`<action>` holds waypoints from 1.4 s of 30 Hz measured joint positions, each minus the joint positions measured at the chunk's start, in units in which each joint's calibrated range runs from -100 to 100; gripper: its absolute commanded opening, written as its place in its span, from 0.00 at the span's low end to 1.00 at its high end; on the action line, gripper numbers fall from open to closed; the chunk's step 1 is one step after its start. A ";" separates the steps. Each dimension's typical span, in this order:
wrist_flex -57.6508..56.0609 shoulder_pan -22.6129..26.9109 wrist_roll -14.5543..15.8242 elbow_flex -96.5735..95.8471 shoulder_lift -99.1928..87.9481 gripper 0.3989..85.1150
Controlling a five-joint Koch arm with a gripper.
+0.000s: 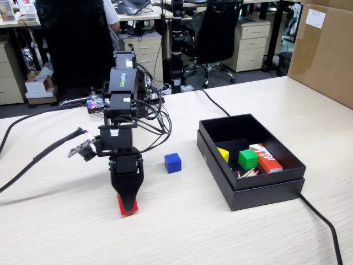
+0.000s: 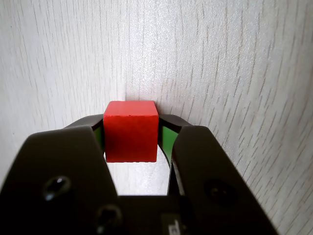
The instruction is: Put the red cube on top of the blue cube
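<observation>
The arm reaches straight down at the near left of the pale wood-grain worktop [image 1: 231, 232] in the fixed view, its black hand [image 1: 128, 205] pointed at the surface. The wrist view shows why: the red cube [image 2: 131, 131] sits squarely between the two jaws, the green pads [image 2: 168, 139] pressed against its left and right faces, so the hand [image 2: 131, 142] is closed to the cube's width and has hold of it. The cube appears to rest on the worktop or hang just above it; I cannot tell which, though in the fixed view its lower edge [image 1: 128, 208] shows right at the surface beneath the jaw tips. Gripping it across two flat opposite faces keeps it level, which matters for stacking.

The blue cube [image 1: 172, 163] stands alone on open worktop to the right of the hand and a little farther away, near it but clearly apart, with nothing around it to obstruct a descent from above. Farther right lies a black open box [image 1: 251, 190] holding a green cube [image 1: 248, 159], a yellow piece [image 1: 223, 154], a red-orange and white box [image 1: 266, 157] and what look like some small sticks [image 1: 248, 173]; these play no part here.

By my judgement the grasp is made and the lift is the next step: raise the red cube clear, carry it right and slightly away, and lower it squarely onto the blue one. The risk is nudging the blue cube if the approach is too low
</observation>
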 measured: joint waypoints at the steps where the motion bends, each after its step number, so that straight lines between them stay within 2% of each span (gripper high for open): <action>1: 0.00 0.00 0.00 0.00 0.26 0.01; 10: 1.01 0.00 0.49 -5.93 -5.31 0.01; 23: 1.08 2.30 3.61 -30.67 -42.46 0.00; 34: 1.08 7.86 8.89 -46.65 -68.48 0.01; 42: 1.01 10.79 12.80 -48.56 -71.20 0.01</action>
